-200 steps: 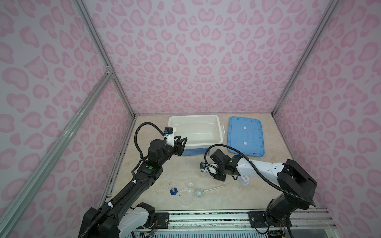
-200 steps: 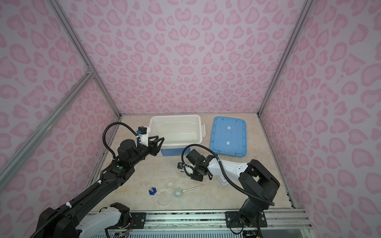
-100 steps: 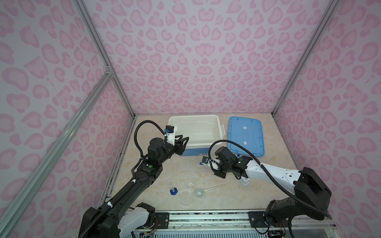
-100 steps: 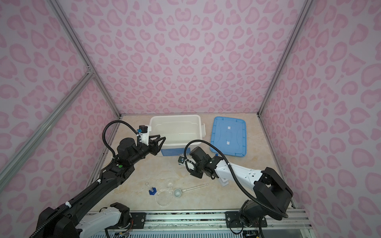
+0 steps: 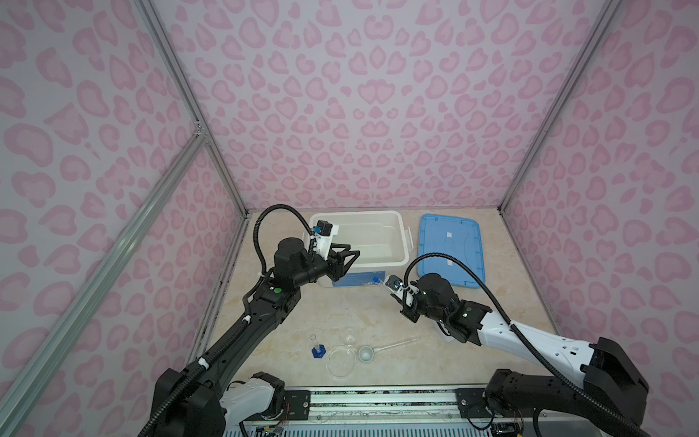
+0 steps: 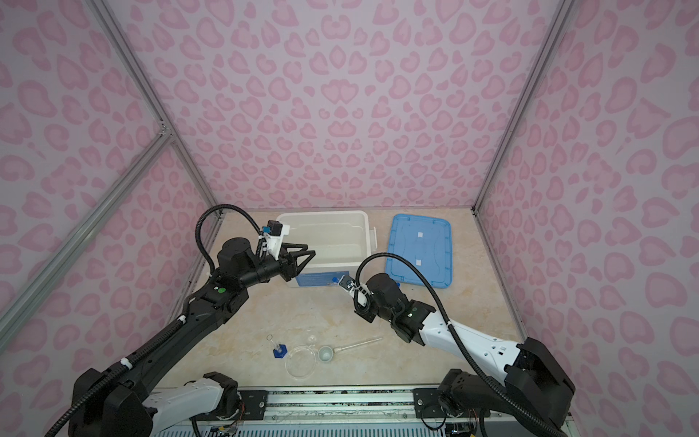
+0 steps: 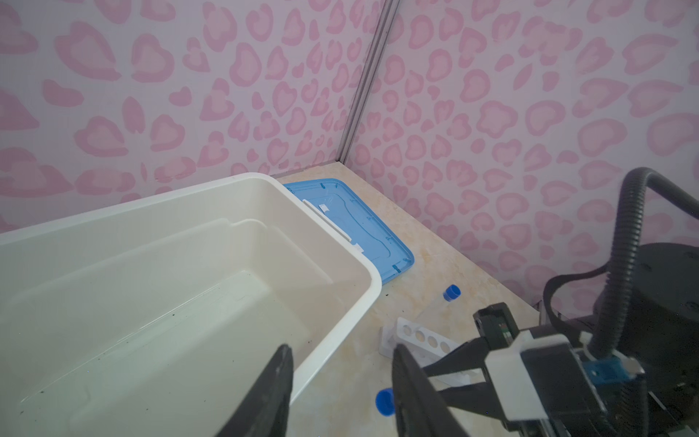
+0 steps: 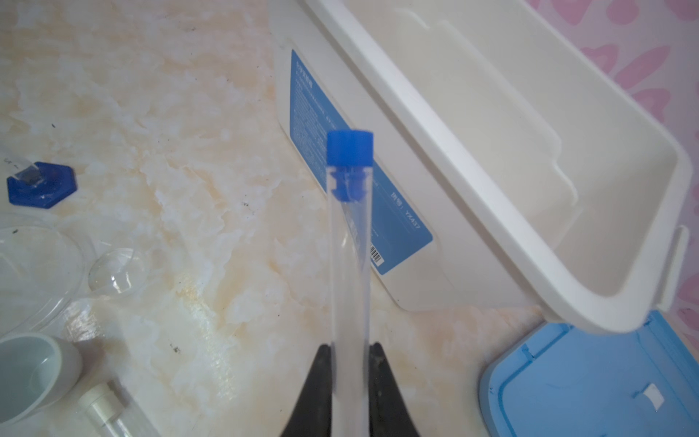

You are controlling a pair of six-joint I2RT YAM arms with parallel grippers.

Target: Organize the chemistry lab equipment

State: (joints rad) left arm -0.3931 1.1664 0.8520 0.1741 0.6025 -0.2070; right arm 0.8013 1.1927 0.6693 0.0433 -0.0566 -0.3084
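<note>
Right gripper (image 8: 350, 363) is clamping blue-capped test tube (image 8: 348, 242) by its lower end, holding it aloft near white bin (image 8: 454, 151), probably for racking; left gripper (image 7: 340, 350) is hovering jaws-parted over bin

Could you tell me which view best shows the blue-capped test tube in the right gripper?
The right wrist view: the blue-capped test tube shows large and sharp, clamped in the right gripper. Both top views show only its tiny blue cap. The left wrist view shows seemingly that cap, partly hidden.
</note>
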